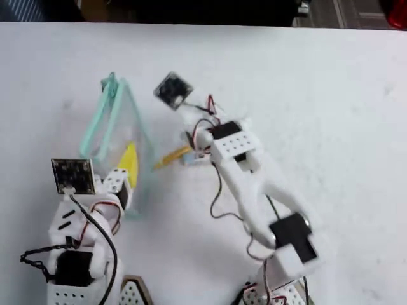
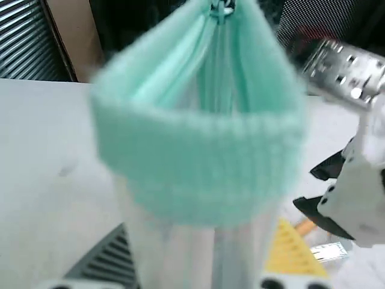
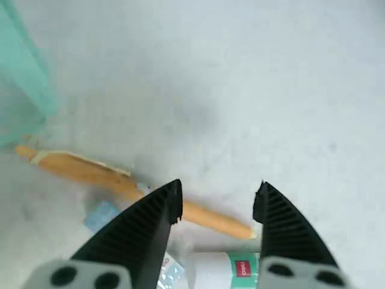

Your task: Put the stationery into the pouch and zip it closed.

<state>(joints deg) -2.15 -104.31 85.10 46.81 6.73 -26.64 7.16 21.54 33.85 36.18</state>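
High view. Finds the clear plastic pouch with mint-green trim (image 1: 114, 127) standing on the white table (image 1: 331, 95), mouth spread open. Has its near end pinched in the left gripper (image 1: 122, 185) with the yellow finger. Puts the slim orange pen (image 1: 170, 156) flat on the table between pouch and right gripper (image 1: 196, 147), just beside both. Sets its long axis slanting from that gripper's tip toward the pouch's side. Makes the right arm plainly the nearer one to the pen.

Left wrist view. Looks along the pouch (image 2: 198, 150), mint band close up, zipper pull (image 2: 219, 7) at the far end. Catches the right gripper (image 2: 322, 189) off to one side beyond the clear wall. Places the pen's orange tip (image 2: 304, 227) just beneath it, next to the yellow finger (image 2: 289, 253).

Right wrist view. Has the right gripper (image 3: 218, 198) spread wide, black ribbed jaws hanging just over the pen (image 3: 120, 177). Carries the barrel across the gap at a slant: one end between the jaws, the rest passing under one jaw toward the pouch's mint edge (image 3: 24, 78). Leaves a white item with a green band (image 3: 219, 265) and a small pale-blue piece (image 3: 102, 215) close beside the pen. Calls, most likely, for a short drop and a squeeze across the barrel, taking care not to trap the white item too.
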